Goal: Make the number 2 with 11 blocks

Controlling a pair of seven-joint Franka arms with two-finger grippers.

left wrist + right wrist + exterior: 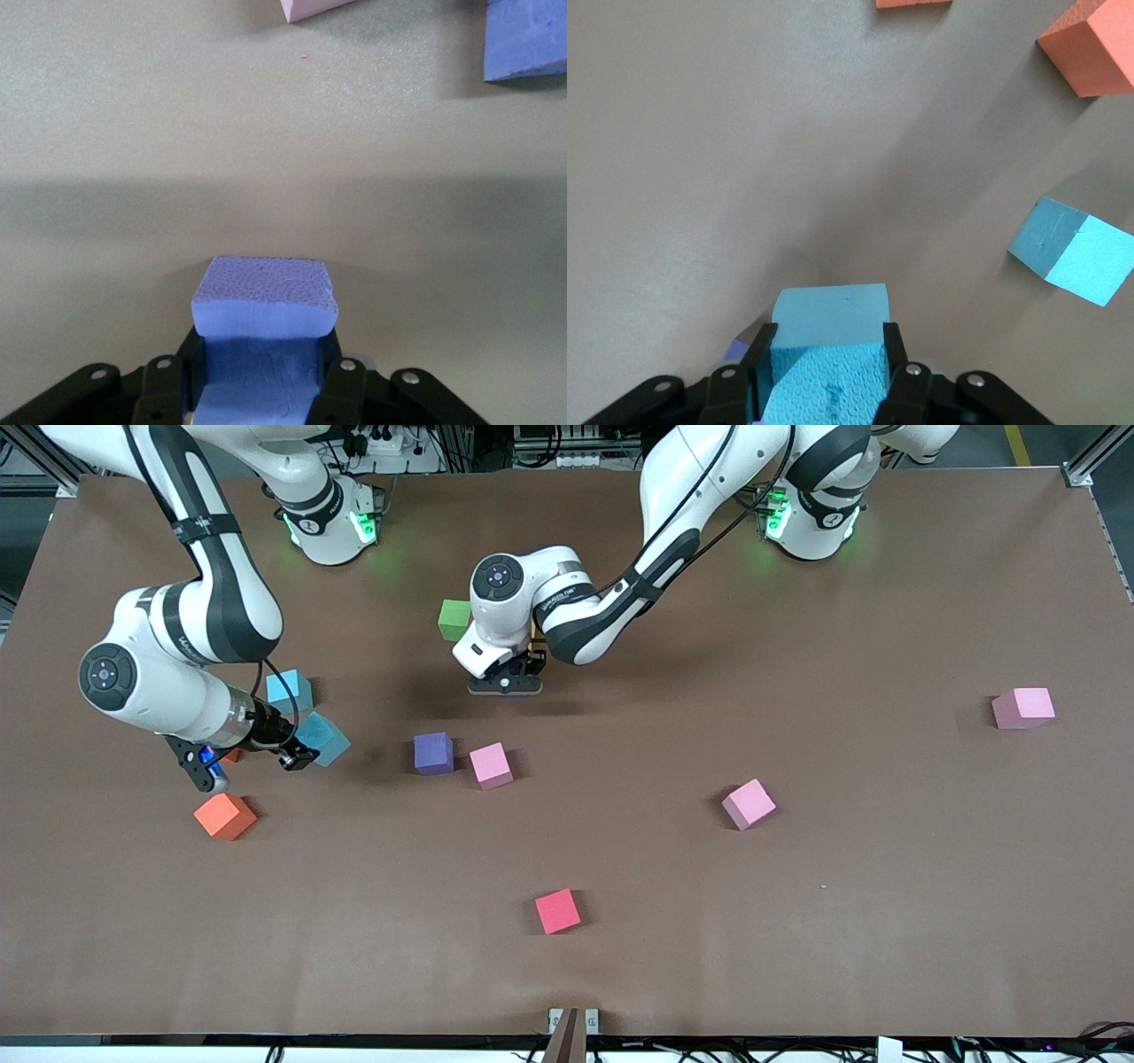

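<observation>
Front view: on the brown table [797, 921] lie three pink blocks [491, 765], one purple block [433, 753], one red block [557, 911], one green block [454, 619], one free blue block [289, 690] and two orange cubes [225, 816], one mostly hidden.

Left wrist view: the left tool [264, 376] clamps a second purple block [264, 297].

Right wrist view: the right tool [826, 376] clamps a second blue block [829, 329].

Legible text: none on the blocks or the table [620, 974]. Left arm [567, 602]: a short line of light lettering on the dark wrist band, beside the round joint cap, too small to read. Right arm [190, 633]: similar light lettering on the dark band above its round joint cap, also unreadable. No numbers, labels or signs elsewhere.
</observation>
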